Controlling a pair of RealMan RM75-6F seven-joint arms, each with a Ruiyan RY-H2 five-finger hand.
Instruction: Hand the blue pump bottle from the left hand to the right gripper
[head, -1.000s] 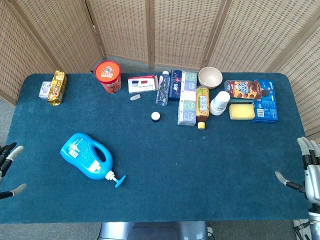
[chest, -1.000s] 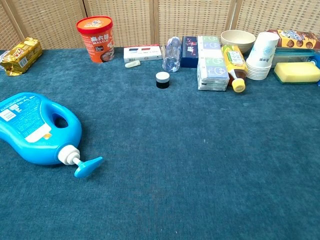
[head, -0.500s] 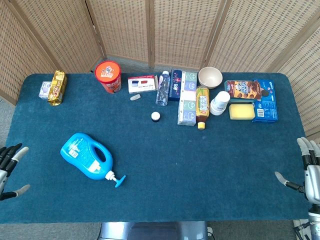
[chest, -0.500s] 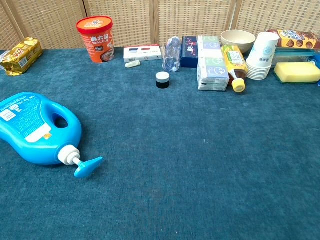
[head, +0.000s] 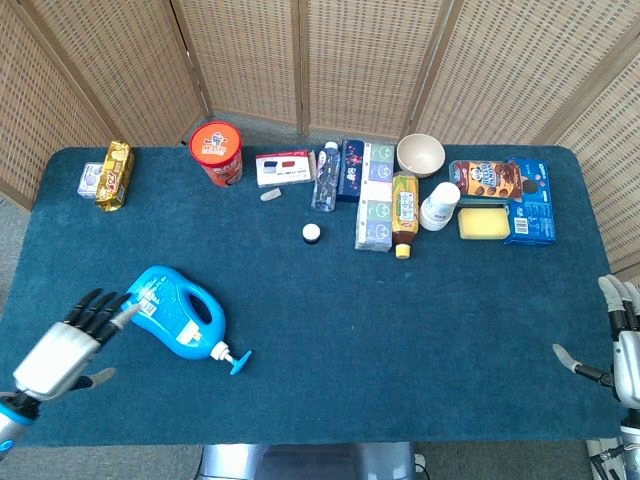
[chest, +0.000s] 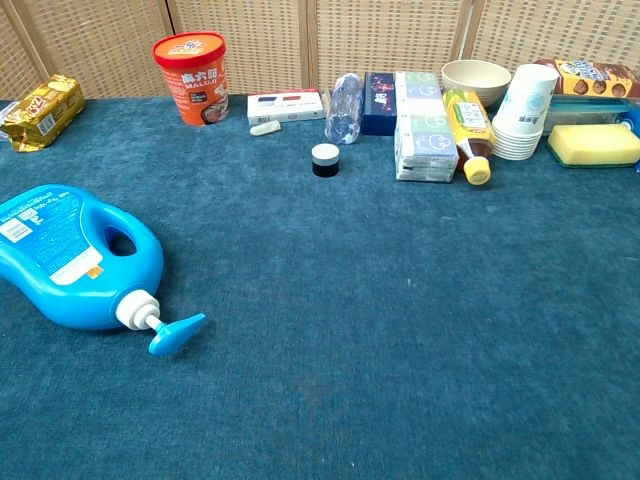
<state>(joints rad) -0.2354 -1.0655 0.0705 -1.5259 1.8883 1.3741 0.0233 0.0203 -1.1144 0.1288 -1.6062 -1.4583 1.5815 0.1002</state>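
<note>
Left hand (head: 62, 350): seen at the near edge, 8 o'clock; fingers spread, nothing grasped, fingertips just beside the bottle's base.
Right hand (head: 622, 345): 4 o'clock edge, fingers apart, nothing held.
Blue pump bottle (head: 176, 313): laid flat on the table (head: 400, 330), pump toward 5 o'clock.
Small jar (head: 312, 233): mid-table.
Red cup (head: 217, 152): 11 o'clock, lidded.
Bowl (head: 420, 153): 1 o'clock; contents cannot be told.
</note>
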